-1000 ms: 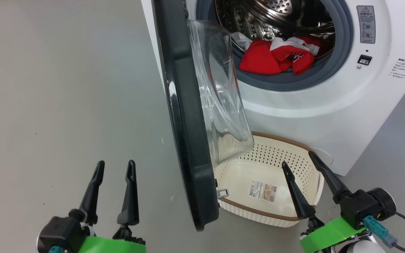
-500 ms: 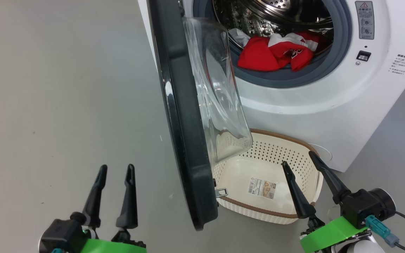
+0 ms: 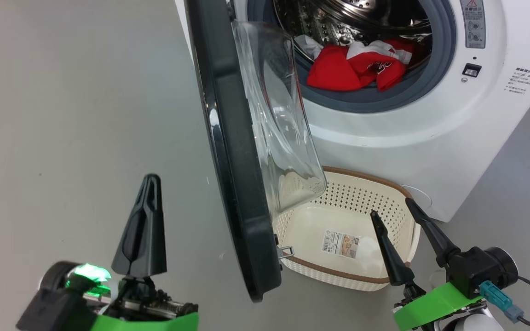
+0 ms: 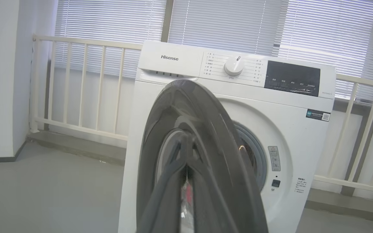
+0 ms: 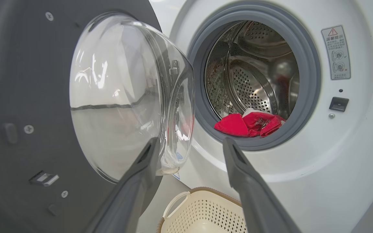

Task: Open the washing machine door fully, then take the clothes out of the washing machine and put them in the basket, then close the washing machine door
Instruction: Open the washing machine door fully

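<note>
**Head view.** The washing machine door [image 3: 235, 161] stands edge-on, roughly square to the washing machine [image 3: 430, 147]. By that angle it is only partly open. The left fingers [image 3: 141, 239] are pressed together with nothing between them. They sit on the door's outer side, apart from it, probably as a blunt wedge for pushing it wider. The right fingers [image 3: 387, 248] are spread and empty, over the basket [image 3: 366, 178]. The basket stands on the floor [image 3: 85, 115] at the machine's foot, below the opening, so garments have a short way to travel. The clothes [image 3: 352, 69], red and white, lie at the drum's front lip. The paper label [image 3: 340, 244] on the basket floor is too small to read.

**Left wrist view.** The panel reads "Hisense" [image 4: 169, 57], with a white dial [image 4: 234, 65] and a dark display [image 4: 291, 83] beside it. The finer print cannot be read. The door's black rim [image 4: 212, 136] lies straight ahead.

**Right wrist view.** The door's glass bowl [image 5: 125, 97] bulges toward the steel drum [image 5: 254, 74]. A warning sticker [image 5: 335, 53] carries a red triangle, but its text cannot be made out. The clothes lie beyond the tip of the right-hand finger.
</note>
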### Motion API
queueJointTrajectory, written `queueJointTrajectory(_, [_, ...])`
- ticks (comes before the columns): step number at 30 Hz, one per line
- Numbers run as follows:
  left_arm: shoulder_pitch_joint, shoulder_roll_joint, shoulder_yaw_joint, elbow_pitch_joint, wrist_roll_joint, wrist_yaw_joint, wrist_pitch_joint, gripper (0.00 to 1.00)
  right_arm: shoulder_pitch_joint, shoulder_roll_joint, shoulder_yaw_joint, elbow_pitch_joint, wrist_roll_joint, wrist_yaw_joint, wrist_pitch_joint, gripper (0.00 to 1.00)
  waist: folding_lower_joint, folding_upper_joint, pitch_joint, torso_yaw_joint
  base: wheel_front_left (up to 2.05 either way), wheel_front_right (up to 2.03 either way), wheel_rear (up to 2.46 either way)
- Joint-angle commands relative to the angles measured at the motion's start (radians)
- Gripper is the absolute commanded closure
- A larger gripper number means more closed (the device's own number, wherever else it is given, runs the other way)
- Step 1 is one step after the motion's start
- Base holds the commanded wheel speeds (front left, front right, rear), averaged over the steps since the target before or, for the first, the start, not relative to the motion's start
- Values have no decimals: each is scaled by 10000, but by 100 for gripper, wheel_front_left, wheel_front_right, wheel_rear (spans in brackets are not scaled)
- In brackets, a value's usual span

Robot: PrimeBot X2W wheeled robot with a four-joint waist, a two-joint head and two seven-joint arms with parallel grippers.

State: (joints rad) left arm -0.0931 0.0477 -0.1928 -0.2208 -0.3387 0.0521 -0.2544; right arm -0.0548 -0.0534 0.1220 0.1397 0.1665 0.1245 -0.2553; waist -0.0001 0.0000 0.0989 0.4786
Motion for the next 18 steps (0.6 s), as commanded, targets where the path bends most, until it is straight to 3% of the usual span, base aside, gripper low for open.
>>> queueJointTrajectory(1, [-423, 36, 185, -742, -7, -103, -74, 100, -259, 31, 240, -226, 27, 62, -64, 0, 1, 0, 3, -27, 0, 0, 0])
queueJointTrajectory(7, [-650, 56, -725, -1744, 100, -540, 283, 100, -292, 31, 237, -205, 59, 62, -64, 0, 1, 0, -4, -91, 0, 0, 0])
queueJointTrajectory(18, [-673, 348, -2071, -1621, -28, -1105, 1930, 100, -382, 31, 259, -205, 76, 62, -64, 0, 1, 0, 82, -307, 0, 0, 0])
